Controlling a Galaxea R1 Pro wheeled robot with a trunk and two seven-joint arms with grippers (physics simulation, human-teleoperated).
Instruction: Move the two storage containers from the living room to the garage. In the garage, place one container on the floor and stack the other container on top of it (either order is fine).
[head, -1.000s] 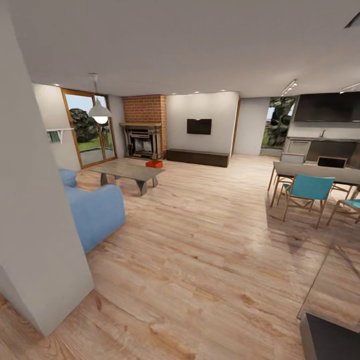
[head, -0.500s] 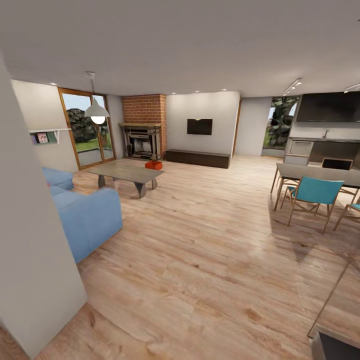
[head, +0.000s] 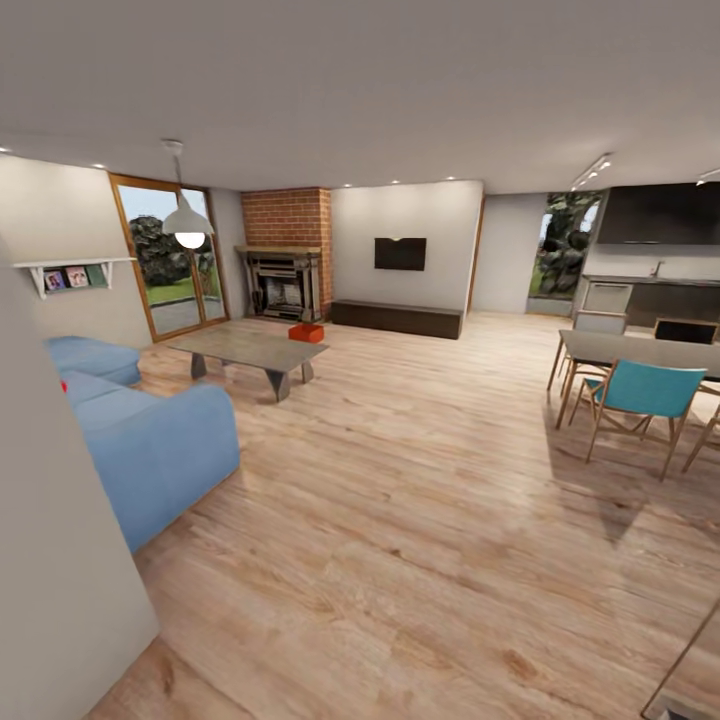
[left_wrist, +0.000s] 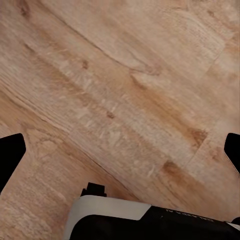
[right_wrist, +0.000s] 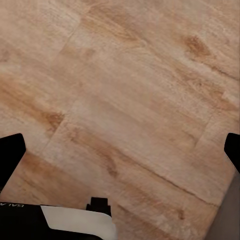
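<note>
Room: living room, light wood plank floor (head: 420, 520) throughout.
Landmark: grey coffee table (head: 252, 350), standing mid-room.
Container: one orange-red storage container (head: 307, 332) sits just behind the coffee table's far end, between it and the brick fireplace (head: 288, 262); whether it rests on the floor or on the table edge cannot be told at this range.
Second red item: a small red patch (head: 63, 385) shows on the sofa side of the coffee table, at the edge of a near wall; too little visible to identify.
Sofa: light-blue sectional (head: 150, 440), near side of the coffee table.
Glass door: wood-framed (head: 165, 255), beyond the coffee table, beside the fireplace.
Pendant lamp: white (head: 188, 225), hanging above the coffee table's far side.
Dining set: table with teal chair (head: 645, 398), well apart from the coffee table across open floor.
Left gripper (left_wrist: 120, 150): fingers spread wide over bare planks, nothing between them.
Right gripper (right_wrist: 120, 150): fingers likewise spread wide, nothing held, planks below.
</note>
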